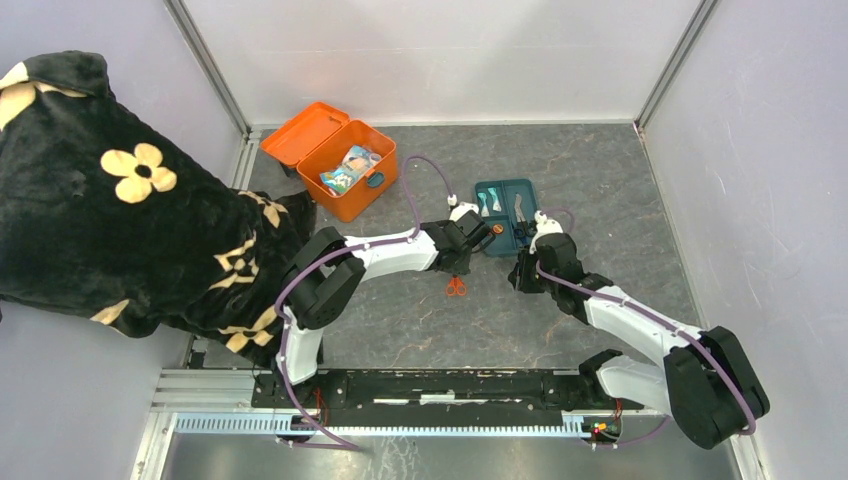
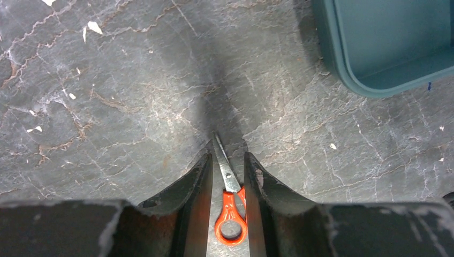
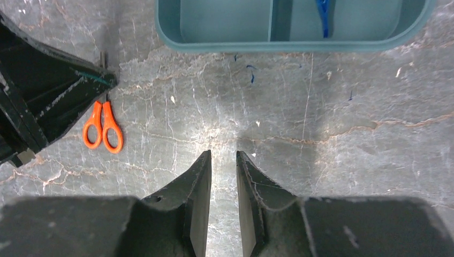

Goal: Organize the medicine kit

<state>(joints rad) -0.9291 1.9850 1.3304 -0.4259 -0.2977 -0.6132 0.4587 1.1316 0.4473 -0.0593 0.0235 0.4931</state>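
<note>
Top: medicine kit (image 1: 348, 168) at far-left of desk (image 1: 610, 180), lid open, a few packets inside. Teal tray (image 1: 505, 215) sits apart from it, some items in it. Scissors (image 1: 456, 287) loose on desk.

L wrist: left claw (image 2: 226, 152) straddles scissors' blade w/ a narrow gap. Can't tell if it's pinching.

R wrist: right claw (image 3: 222, 155) only a slit apart, empty, near tray.

Your progress looks partial: scissors + tray not yet stowed, lid to close.

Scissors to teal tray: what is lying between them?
Beyond the scissors, one finger of the left gripper, then bare table up to the teal tray; left wrist view.
</note>
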